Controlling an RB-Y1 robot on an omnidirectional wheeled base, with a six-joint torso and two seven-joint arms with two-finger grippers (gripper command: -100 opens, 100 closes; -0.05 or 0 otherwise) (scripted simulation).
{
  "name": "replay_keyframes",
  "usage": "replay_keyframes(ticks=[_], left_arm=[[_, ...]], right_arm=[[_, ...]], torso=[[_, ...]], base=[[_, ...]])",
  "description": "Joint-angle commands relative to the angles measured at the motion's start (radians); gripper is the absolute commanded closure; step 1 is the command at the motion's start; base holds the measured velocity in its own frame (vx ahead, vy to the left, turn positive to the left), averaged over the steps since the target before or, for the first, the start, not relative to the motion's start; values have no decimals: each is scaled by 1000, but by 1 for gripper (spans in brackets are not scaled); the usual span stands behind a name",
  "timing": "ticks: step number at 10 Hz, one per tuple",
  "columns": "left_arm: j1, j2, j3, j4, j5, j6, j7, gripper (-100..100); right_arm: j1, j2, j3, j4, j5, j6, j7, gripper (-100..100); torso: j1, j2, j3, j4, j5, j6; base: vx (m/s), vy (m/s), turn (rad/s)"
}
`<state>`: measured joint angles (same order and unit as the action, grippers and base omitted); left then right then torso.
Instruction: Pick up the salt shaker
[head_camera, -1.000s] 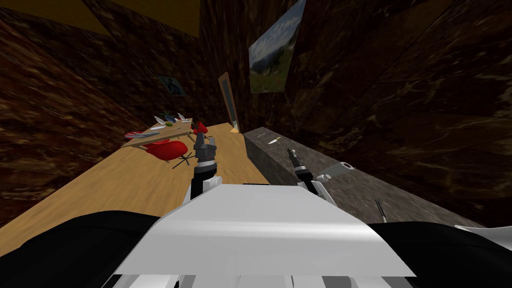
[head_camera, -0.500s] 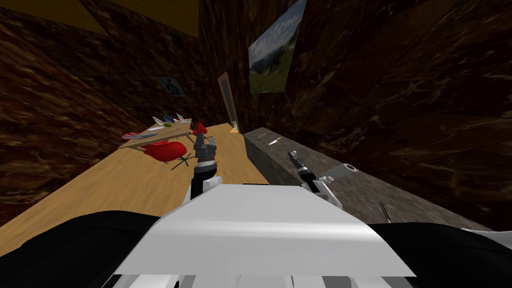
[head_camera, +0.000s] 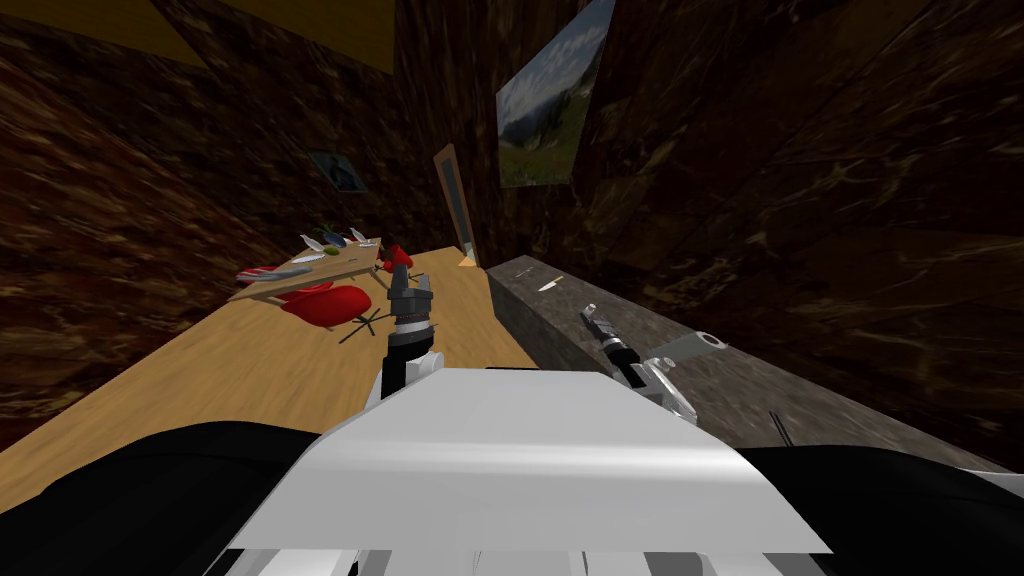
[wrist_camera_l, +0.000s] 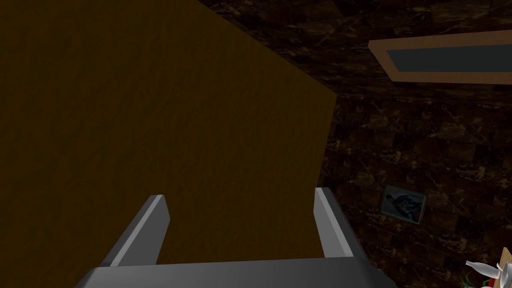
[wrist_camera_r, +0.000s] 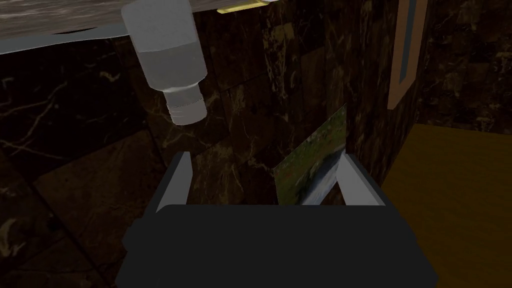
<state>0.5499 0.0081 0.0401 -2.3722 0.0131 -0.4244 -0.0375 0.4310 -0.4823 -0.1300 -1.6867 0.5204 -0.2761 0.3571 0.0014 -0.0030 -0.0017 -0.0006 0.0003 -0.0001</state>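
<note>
The salt shaker (head_camera: 693, 347), a pale grey cylinder with a narrower ribbed cap, stands on the grey stone counter (head_camera: 600, 300) at my right. In the right wrist view the salt shaker (wrist_camera_r: 167, 60) rises from the counter's top (wrist_camera_r: 50, 20) ahead of one finger (wrist_camera_r: 175, 180), off to that side and apart from it. My right gripper (wrist_camera_r: 265, 157) is open with nothing between its fingers; the head view puts the right gripper (head_camera: 590, 313) over the counter's near edge. My left gripper (head_camera: 410, 285) hangs over the floor, and the left gripper (wrist_camera_l: 240, 195) is open.
A knife (head_camera: 548, 283) lies farther along the counter and a dark utensil (head_camera: 778, 427) nearer to me. At the far left a wooden table (head_camera: 300, 272) carries dishes, with red chairs (head_camera: 325, 303) beside it. Wooden floor (head_camera: 250, 370) runs between them. A door (head_camera: 455, 205) closes the far end.
I have rolled forward slightly, so in the head view the table slid left and the counter right. My right gripper has edged a little along the counter toward the shaker. The left arm is unmoved.
</note>
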Motion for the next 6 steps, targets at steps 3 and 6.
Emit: replay_keyframes(ticks=[3,6], left_arm=[[0,0,0,0,0,0,0,0],[0,0,0,0,0,0,0,0]], right_arm=[[-16,-56,-22,90,71,8,104,-100],[-29,-94,-38,151,120,7,184,-100]], torso=[[0,-1,-1,0,0,0],[1,-2,-1,0,0,0]], base=[[66,28,-18],[69,36,-11]])
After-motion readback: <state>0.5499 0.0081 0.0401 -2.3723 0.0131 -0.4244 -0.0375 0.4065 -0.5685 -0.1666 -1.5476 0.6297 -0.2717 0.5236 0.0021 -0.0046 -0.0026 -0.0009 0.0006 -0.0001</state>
